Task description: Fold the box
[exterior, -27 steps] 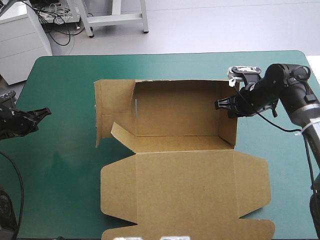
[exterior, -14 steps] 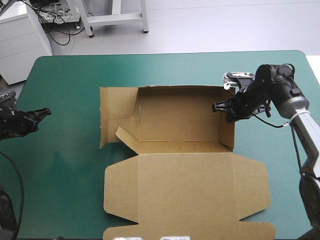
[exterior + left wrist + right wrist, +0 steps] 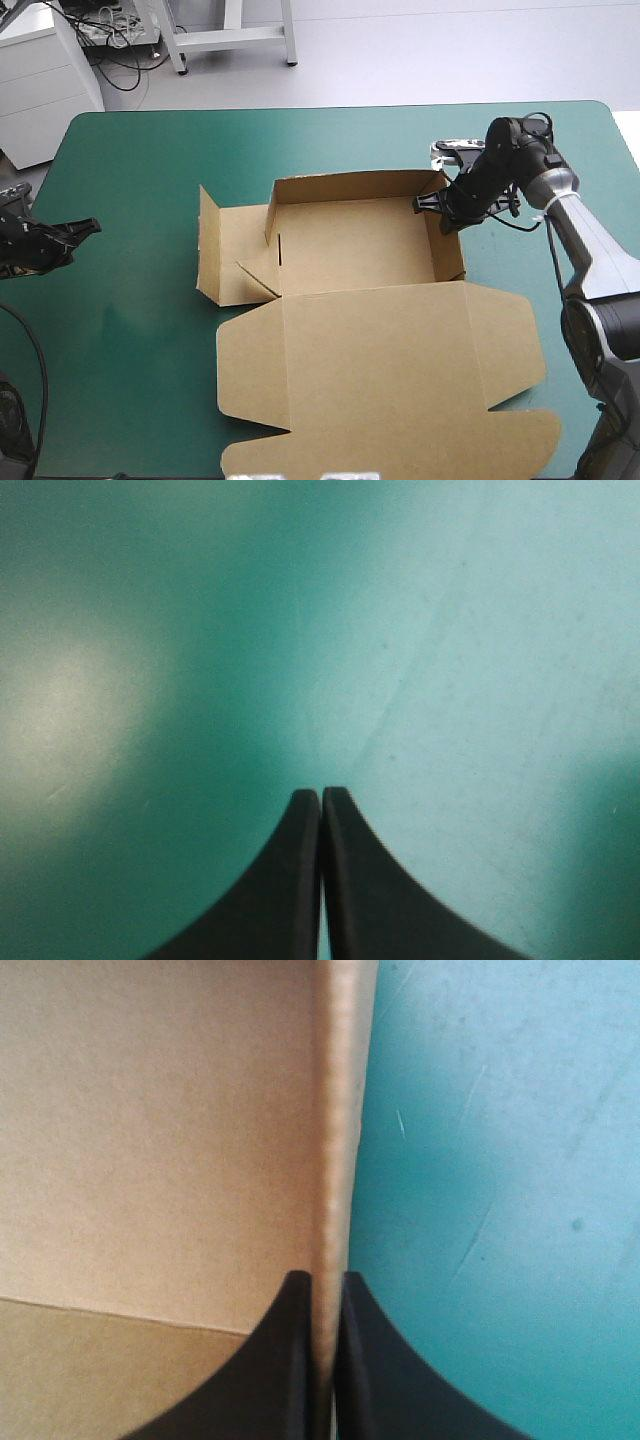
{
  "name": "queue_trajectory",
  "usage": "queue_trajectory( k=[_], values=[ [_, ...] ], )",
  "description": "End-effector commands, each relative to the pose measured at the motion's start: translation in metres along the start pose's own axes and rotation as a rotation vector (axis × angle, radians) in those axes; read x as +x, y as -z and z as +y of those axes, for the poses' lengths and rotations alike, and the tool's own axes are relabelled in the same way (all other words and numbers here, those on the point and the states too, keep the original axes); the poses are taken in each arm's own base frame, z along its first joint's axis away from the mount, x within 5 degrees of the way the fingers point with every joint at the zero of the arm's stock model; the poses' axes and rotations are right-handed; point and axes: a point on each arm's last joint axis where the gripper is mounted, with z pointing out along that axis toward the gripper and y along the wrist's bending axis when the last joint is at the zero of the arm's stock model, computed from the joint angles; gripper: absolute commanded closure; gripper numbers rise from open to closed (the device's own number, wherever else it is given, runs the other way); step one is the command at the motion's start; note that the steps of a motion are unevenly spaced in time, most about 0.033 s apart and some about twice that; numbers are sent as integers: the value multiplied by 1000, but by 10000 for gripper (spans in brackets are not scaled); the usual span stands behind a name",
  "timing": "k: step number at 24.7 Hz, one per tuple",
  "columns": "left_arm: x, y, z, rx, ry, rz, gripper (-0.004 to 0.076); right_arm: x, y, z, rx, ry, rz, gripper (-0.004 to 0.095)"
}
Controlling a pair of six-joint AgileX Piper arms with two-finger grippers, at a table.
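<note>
The brown box [image 3: 360,250] lies mid-table as an open tray: far and right walls stand up, the left side panel [image 3: 225,255] lies partly unfolded, and the big lid [image 3: 385,380] is flat toward the near edge. My right gripper [image 3: 440,205] pinches the top of the right wall near its far corner. In the right wrist view the right gripper [image 3: 323,1285] has that wall's edge [image 3: 340,1150] between its black fingers. My left gripper [image 3: 88,228] hovers near the table's left edge, far from the box. In the left wrist view the left gripper [image 3: 320,798] is shut on nothing over bare teal-green cover.
Teal-green cover [image 3: 130,330] lies bare to the left of the box and along the far edge. The lid reaches almost to the table's near edge.
The right gripper has dragged the right wall leftward, and the raised tray has come down flat, while the lid has shifted slightly right. The left flap has come down. The left arm has stayed put.
</note>
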Motion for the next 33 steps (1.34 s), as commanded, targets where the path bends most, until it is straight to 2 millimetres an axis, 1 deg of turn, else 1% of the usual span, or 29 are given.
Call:
queue_trajectory(
  k=[1, 6, 8, 9, 12, 15, 16, 18, 20, 22, 23, 24, 25, 26, 28, 30, 32, 33],
  values=[
    [-9, 19, -3, 13, -1, -102, 741, -12, 20, 1, 29, 38, -79, 924],
    [-9, 20, -3, 13, -1, -105, 741, -23, 17, -1, 40, 44, -94, 923],
    [-9, 20, -3, 13, -1, -107, 741, -24, 17, -1, 40, 52, -99, 889],
    [-9, 20, -3, 13, -1, -105, 741, -25, 17, -1, 41, 60, -97, 849],
    [-9, 20, -3, 13, -1, -105, 741, -24, 17, -1, 38, 71, -95, 670],
    [-9, 20, -3, 15, 0, -105, 741, -24, 17, 1, 22, 66, -97, 408],
    [-9, 20, -3, 15, 0, -105, 741, -25, 17, 1, 19, 65, -98, 295],
    [-9, 20, -3, 15, 0, -105, 741, -26, 19, 1, 19, 67, -107, 157],
    [-9, 20, -3, 15, 0, -105, 741, -28, 24, 2, 19, 62, -125, 63],
    [-9, 20, -3, 15, 0, -105, 741, -31, 37, 5, 18, 42, -168, 44],
    [-9, 20, -3, 15, 0, -105, 741, -31, 50, 7, 20, 45, -205, 44],
    [-9, 20, -3, 15, 6, -105, 741, -29, 57, 8, 28, 43, -222, 44],
    [-10, 20, -3, 16, 14, -109, 741, -26, 71, 8, 55, 22, -252, 44],
    [-10, 20, -3, 16, 14, -109, 741, -23, 79, 8, 71, 21, -268, 45],
    [-10, 20, -3, 16, 12, -110, 741, -11, 108, 13, 74, 28, -334, 48],
    [-10, 20, -3, 16, 12, -110, 741, 0, 132, 19, 61, 44, -390, 48],
    [-10, 20, -3, 14, 11, -111, 741, 9, 150, 21, 72, 53, -433, 48],
    [-10, 20, -3, 14, 11, -111, 741, 10, 152, 20, 91, 56, -438, 48]
  ],
)
